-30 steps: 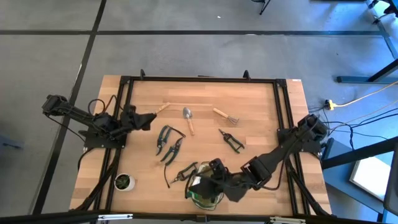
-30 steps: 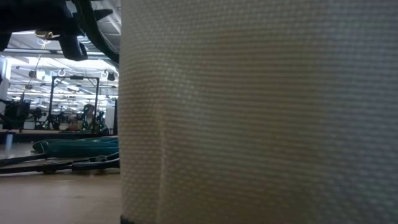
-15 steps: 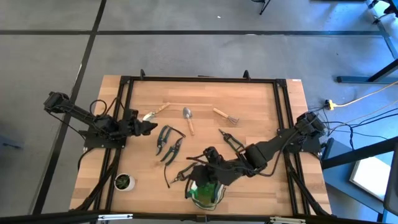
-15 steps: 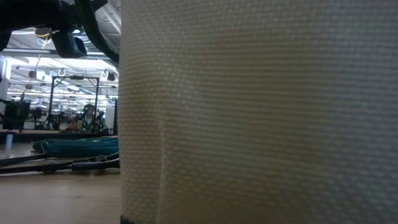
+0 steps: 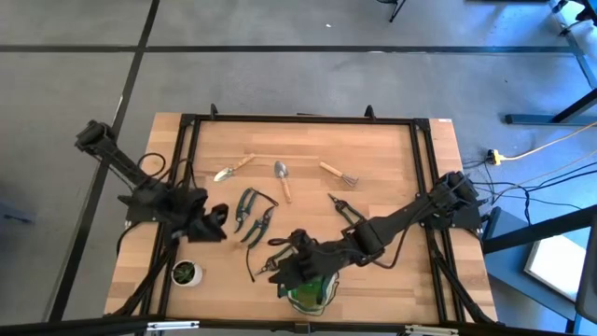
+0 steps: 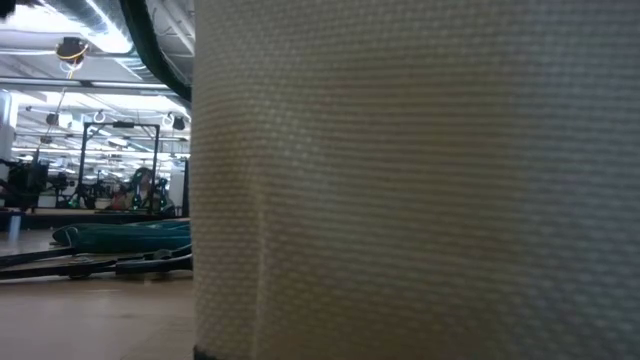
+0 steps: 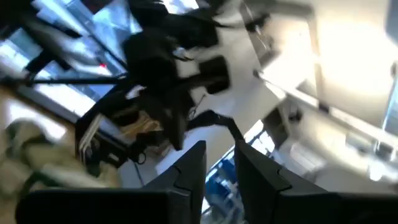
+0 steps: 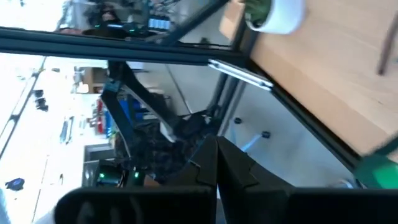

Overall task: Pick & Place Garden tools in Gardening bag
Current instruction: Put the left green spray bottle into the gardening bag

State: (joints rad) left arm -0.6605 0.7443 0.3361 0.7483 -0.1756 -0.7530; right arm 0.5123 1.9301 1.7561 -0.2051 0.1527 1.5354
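Two dark arms are working: right gripper [image 5: 291, 271], clenched shut and seemingly empty, is hovering at the olive-khaki fabric gardening bag [image 5: 308, 291] at six o'clock. Left gripper [image 5: 216, 222], grip unclear, is hanging by the dark-handled pruning shears [image 5: 245, 207], likely lining up a pick.

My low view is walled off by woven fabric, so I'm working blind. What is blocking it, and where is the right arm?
Observer: That's the gardening bag, sitting at the table's near edge right against your camera.
Operator: And the arm?
Observer: The right tool hangs over the bag's rim, shut, with nothing visible in it.
Operator: Anything left outside?
Observer: Yes, a trowel and a hand fork lie on the far half.
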